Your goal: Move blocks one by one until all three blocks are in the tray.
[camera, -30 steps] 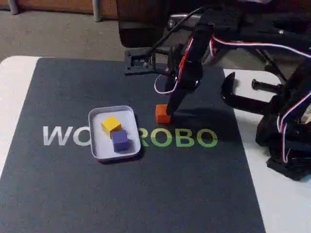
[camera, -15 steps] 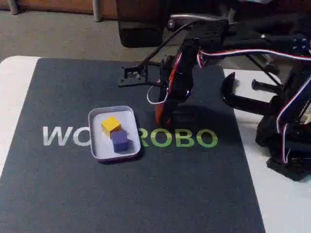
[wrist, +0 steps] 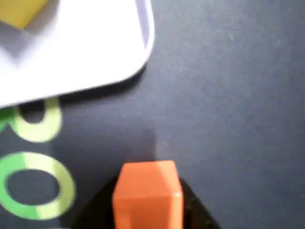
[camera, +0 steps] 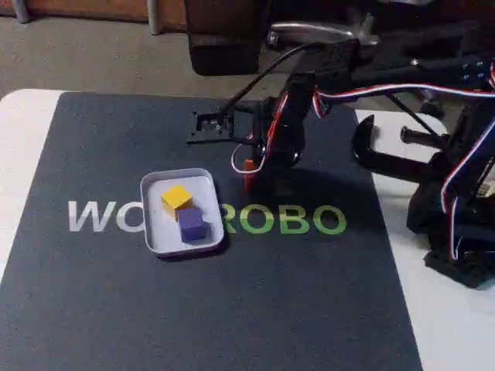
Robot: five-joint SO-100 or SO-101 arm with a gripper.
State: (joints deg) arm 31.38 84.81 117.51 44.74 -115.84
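In the fixed view my gripper point(camera: 249, 176) is shut on the orange block point(camera: 248, 166) and holds it on the dark mat, just right of the tray point(camera: 203, 188). The pale tray holds the yellow block point(camera: 176, 198) and the purple block point(camera: 192, 224), which touch each other. The wrist view shows the orange block point(wrist: 147, 191) at the bottom centre, between the dark jaws of the gripper point(wrist: 147, 212). The tray point(wrist: 86, 52) lies at the upper left there, with a corner of the yellow block point(wrist: 19, 10) showing.
A dark mat point(camera: 232, 309) with white and green lettering point(camera: 286, 220) covers the table. A black clamp point(camera: 387, 151) and the arm's base point(camera: 456, 224) stand at the right. A small black bracket point(camera: 210, 124) is fixed to the gripper.
The gripper moved down to the mat, closed on the orange block and shifted slightly left toward the tray. The yellow and purple blocks stayed put.
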